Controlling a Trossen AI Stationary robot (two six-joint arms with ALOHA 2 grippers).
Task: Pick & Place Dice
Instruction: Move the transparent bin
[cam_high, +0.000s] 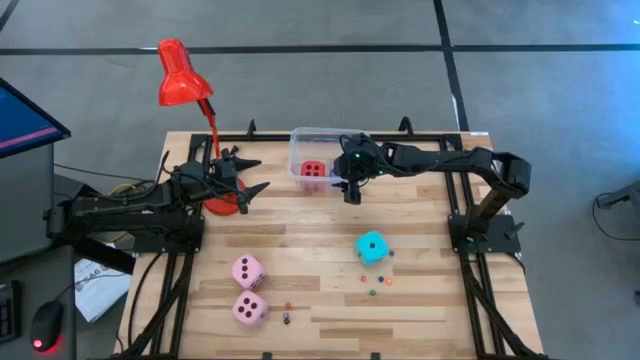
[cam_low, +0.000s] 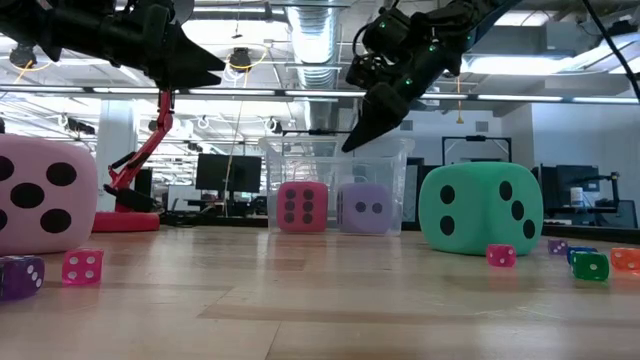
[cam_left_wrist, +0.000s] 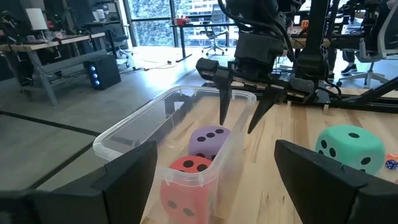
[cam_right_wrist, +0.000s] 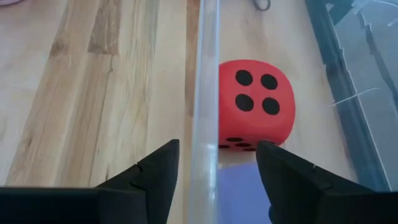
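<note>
A clear plastic bin (cam_high: 300, 140) stands at the table's far middle with a red die (cam_right_wrist: 255, 102) and a lavender die (cam_left_wrist: 209, 140) resting on its floor. My right gripper (cam_left_wrist: 237, 127) hangs open over the bin's near wall (cam_right_wrist: 204, 93), one finger inside and one outside, touching nothing. A cyan die (cam_high: 372, 247) sits on the table right of centre. Two pink dice (cam_high: 248, 270) (cam_high: 250, 308) sit near the front left. My left gripper (cam_high: 262, 174) waits open, level, to the left of the bin.
A red desk lamp (cam_high: 180, 75) stands on its base at the far left, behind my left arm. Several tiny coloured dice (cam_low: 590, 265) lie scattered near the cyan die and the pink ones. Bare wood lies between the bin and the big dice.
</note>
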